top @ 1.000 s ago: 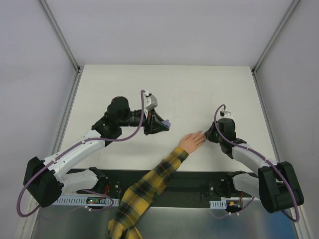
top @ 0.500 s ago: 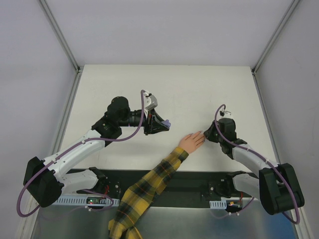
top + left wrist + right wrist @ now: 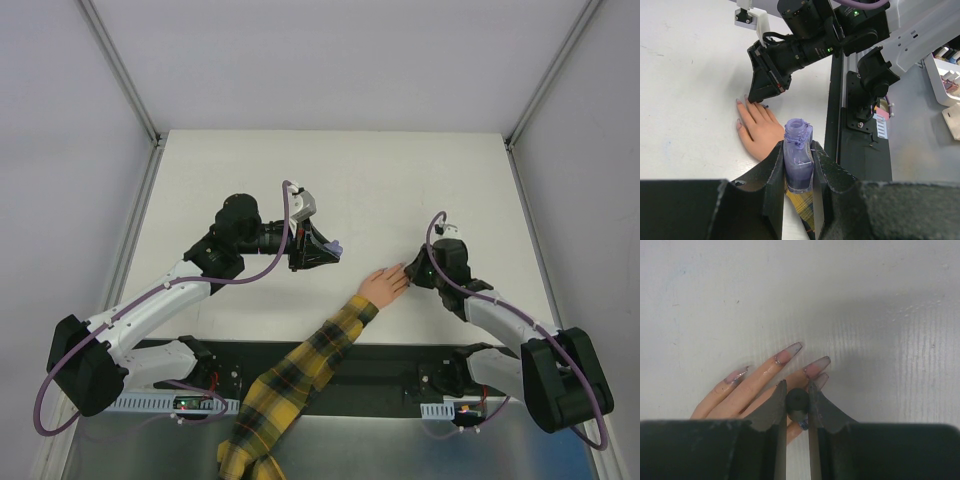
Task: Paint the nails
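A small peach hand with a yellow-and-black plaid sleeve lies flat on the white table. Its long pale nails show purple traces at their edges. My right gripper is shut on the dark brush cap and sits low over the fingers, with a purple-wet tip showing below the cap. In the top view this gripper is at the fingertips. My left gripper is shut on the small purple bottle, uncapped and nearly level, held left of the hand.
The black base rail runs along the near table edge. White walls with metal posts enclose the table. A white tray of small bottles stands off the table, at the right edge of the left wrist view.
My right gripper has shifted slightly left, closer over the fingertips. The left arm, the bottle and the hand have not moved.
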